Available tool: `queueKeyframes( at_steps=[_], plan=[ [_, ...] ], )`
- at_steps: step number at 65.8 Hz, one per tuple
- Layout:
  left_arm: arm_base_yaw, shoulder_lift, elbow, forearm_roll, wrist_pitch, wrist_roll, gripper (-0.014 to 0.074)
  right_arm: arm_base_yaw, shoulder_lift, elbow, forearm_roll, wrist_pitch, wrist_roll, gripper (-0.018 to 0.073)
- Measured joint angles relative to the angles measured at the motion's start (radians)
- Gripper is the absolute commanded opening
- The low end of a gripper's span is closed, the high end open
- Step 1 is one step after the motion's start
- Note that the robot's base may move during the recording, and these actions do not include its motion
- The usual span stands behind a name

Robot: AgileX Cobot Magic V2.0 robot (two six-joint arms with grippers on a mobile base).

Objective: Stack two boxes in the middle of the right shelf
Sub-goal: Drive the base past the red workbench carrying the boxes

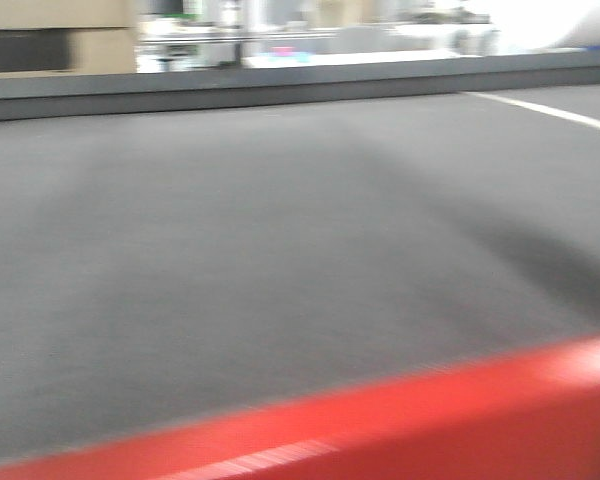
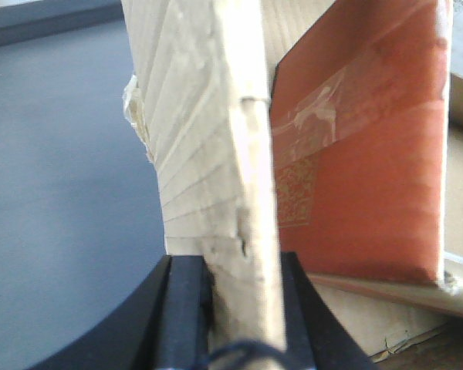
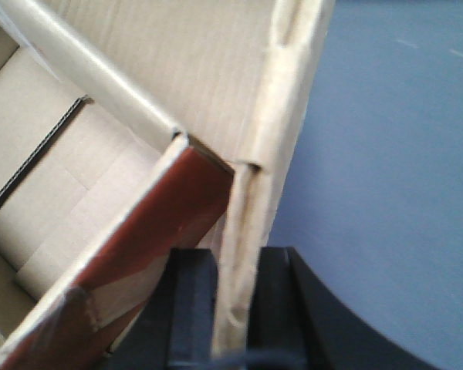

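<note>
front view: motion blur | far background overexposed | wrist views: box point(image 2: 208, 154) soft-focus, daylit

A broad dark-grey matte surface point(image 1: 280, 280) fills the centre, blurred. A glossy red edge point(image 1: 460, 410) slants across five o'clock. A thin white stripe point(image 1: 550, 112) lies at two o'clock, a tan block point(image 1: 55, 40) at eleven.

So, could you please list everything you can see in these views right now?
cardboard box: one, tan, walls pinched in both wrist views
box wall: one, red-orange with clear tape, part of the box
surface: one, grey, fills the front view
edge: one, red, bottom of the front view
line: one, white, upper right of the front view
left hand: one, black, shut on a box wall
right hand: one, black, shut on a box wall
</note>
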Motion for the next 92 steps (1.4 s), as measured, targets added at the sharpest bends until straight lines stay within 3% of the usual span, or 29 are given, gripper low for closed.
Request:
queueKeyframes(
  at_steps=[92],
  plan=[
    [0.0,0.002,0.0,-0.003,-0.002,0.0,-0.0111,0.0,0.0,0.0,0.0,0.0,0.0,-0.0154]
  ],
)
